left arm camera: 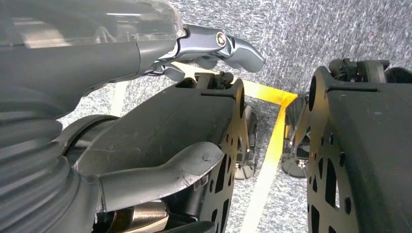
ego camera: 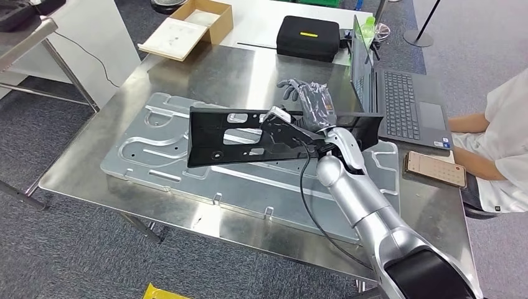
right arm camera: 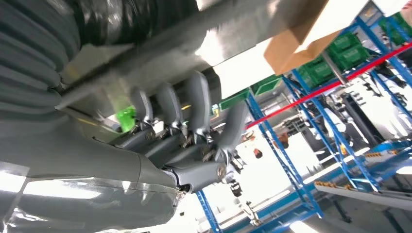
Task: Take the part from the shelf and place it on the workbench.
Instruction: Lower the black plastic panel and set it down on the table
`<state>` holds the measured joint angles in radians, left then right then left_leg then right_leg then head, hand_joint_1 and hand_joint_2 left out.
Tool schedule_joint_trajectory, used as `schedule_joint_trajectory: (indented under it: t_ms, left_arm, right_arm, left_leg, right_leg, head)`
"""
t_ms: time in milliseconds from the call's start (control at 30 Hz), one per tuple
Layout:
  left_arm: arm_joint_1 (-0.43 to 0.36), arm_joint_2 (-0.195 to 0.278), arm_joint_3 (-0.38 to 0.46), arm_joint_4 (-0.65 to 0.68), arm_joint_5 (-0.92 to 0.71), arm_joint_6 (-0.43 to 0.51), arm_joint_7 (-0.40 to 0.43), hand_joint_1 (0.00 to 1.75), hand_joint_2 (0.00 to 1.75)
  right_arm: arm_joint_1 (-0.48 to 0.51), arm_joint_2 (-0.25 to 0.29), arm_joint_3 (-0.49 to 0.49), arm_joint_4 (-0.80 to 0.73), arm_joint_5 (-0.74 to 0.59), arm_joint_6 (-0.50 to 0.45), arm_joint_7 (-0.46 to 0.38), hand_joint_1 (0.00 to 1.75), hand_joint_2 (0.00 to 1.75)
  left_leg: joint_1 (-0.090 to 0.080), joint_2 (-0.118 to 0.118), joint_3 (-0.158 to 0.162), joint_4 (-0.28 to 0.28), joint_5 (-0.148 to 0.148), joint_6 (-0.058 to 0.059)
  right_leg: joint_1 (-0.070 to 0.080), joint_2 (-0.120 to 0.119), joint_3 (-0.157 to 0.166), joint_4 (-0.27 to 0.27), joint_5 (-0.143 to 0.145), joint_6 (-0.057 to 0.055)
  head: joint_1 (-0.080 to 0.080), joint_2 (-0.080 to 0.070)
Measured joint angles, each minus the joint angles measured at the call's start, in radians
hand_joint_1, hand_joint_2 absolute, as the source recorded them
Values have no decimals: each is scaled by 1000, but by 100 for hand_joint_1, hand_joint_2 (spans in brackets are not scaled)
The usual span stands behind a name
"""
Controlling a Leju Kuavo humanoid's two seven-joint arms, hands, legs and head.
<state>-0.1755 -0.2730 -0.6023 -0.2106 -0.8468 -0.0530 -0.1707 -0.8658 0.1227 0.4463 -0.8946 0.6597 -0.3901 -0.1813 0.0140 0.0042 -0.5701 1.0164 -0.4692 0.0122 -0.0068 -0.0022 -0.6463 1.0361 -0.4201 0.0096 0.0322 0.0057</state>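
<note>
Part carried to the worktop, over the plate there, right hand open.

The steel worktop (ego camera: 87, 156) carries a large pale metal plate (ego camera: 155, 156), and the long black part (ego camera: 224, 140) sits over that plate, roughly level, with the right robot hand open near its right end, the fingers clear of its edge. I judge the fetch from the shelf finished; what is left is drawing the arm clear. Whether the part already touches the plate is not readable: the silver forearm (ego camera: 355, 187) covers the right end of its near edge. In the right wrist view the fingers (right arm camera: 194, 97) are open before a blurred background. The left robot hand (left arm camera: 214, 46) hangs over the floor, holding nothing, with its fingers apart. A person's arm (ego camera: 473, 121) is cut off at the edge beside a laptop (ego camera: 405, 106).
</note>
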Motion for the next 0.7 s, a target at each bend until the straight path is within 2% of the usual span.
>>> schedule_joint_trajectory:
  t_ms: [67,100,200,233,267,300,367,433,500,567,633,700]
  left_arm:
    - [-1,0,0,0,-2,0,-6,0,175]
    - [-1,0,0,0,-1,0,-9,0,175]
    - [-1,1,1,0,1,0,-16,0,175]
    - [0,2,1,0,1,0,-17,0,175]
    - [0,2,2,0,1,0,-17,0,131]
    - [0,2,2,0,1,0,-18,0,87]
    - [1,2,3,0,0,0,-18,0,0]
    - [2,2,3,0,-2,-1,-19,0,0]
    - [4,2,4,0,-2,-3,-21,0,0]
    - [5,0,4,0,-3,-3,-22,0,0]
    - [4,-1,4,0,-4,-3,-24,0,0]
    - [5,-1,4,0,-5,-4,-26,0,0]
  right_arm:
    - [-2,2,0,10,3,0,7,0,175]
    - [-3,3,0,14,4,0,10,0,175]
    - [-5,5,0,27,5,3,14,0,175]
    - [-5,5,0,32,5,3,14,0,175]
    - [-5,6,0,37,5,4,15,0,175]
    - [-5,6,0,41,6,4,16,0,175]
    - [-6,6,0,48,6,4,22,0,175]
    - [-9,6,0,54,7,5,29,0,175]
    - [-11,6,0,61,6,5,32,0,175]
    - [-11,5,0,69,6,5,32,0,175]
    - [-15,4,0,76,5,6,31,0,175]
    - [-18,2,0,85,4,15,30,0,175]
  left_leg:
    - [2,3,-4,11,-13,-9]
    - [2,3,-16,40,-32,-12]
    - [2,2,-100,217,-112,-16]
    - [3,2,-126,263,-122,-17]
    - [3,2,-137,276,-112,-17]
    - [3,2,-130,253,-86,-17]
    - [3,0,-82,135,-16,-12]
    - [1,-4,-43,41,15,-6]
    - [-3,-6,-36,21,15,-1]
    - [-2,-5,-35,16,22,10]
    - [1,-3,-32,7,29,23]
    - [0,-1,-33,7,30,28]
  right_leg:
    - [-4,3,4,-8,3,-11]
    - [-6,3,7,-13,5,-17]
    - [-4,2,12,-16,5,-28]
    - [-3,2,12,-15,4,-29]
    - [-2,3,12,-13,3,-30]
    - [-2,5,12,-11,2,-29]
    - [-2,9,12,-5,-1,-26]
    - [1,13,6,3,-3,-18]
    - [2,16,0,4,0,-7]
    - [-1,15,-3,8,-5,4]
    - [-4,12,-26,63,-43,14]
    - [-6,10,-80,184,-105,21]
  head:
    - [0,0]
    - [0,0]
    - [-1,0]
    - [-1,0]
    - [-1,0]
    - [-1,0]
    - [-1,0]
    - [0,0]
    - [0,0]
    - [1,0]
    - [1,0]
    - [1,0]
